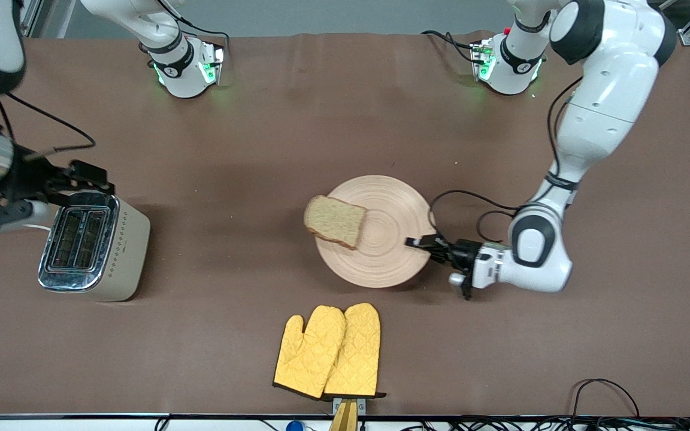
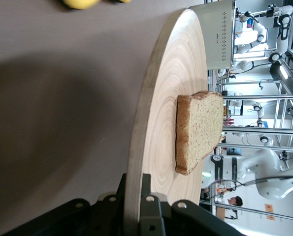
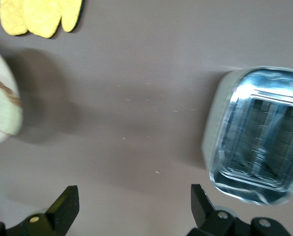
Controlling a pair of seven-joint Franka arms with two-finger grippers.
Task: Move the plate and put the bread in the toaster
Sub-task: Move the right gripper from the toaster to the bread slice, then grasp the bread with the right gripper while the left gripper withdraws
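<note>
The pale wooden plate point(image 1: 381, 233) is clamped at its rim by my left gripper point(image 1: 426, 244) and held a little above the table, casting a shadow. The brown bread slice point(image 1: 334, 221) lies on it, overhanging the rim toward the right arm's end. In the left wrist view the fingers point(image 2: 158, 209) pinch the plate's edge point(image 2: 166, 123), with the bread point(image 2: 198, 130) on its face. The cream toaster point(image 1: 90, 245) stands at the right arm's end, slots empty. My right gripper point(image 1: 84, 179) is open and empty high above the table, with the toaster off to one side, as the right wrist view point(image 3: 134, 201) shows.
A pair of yellow oven mitts point(image 1: 330, 352) lies near the table's front edge, nearer the camera than the plate. Black cables trail from the left arm's wrist point(image 1: 471, 206). Both arm bases stand at the table's back edge.
</note>
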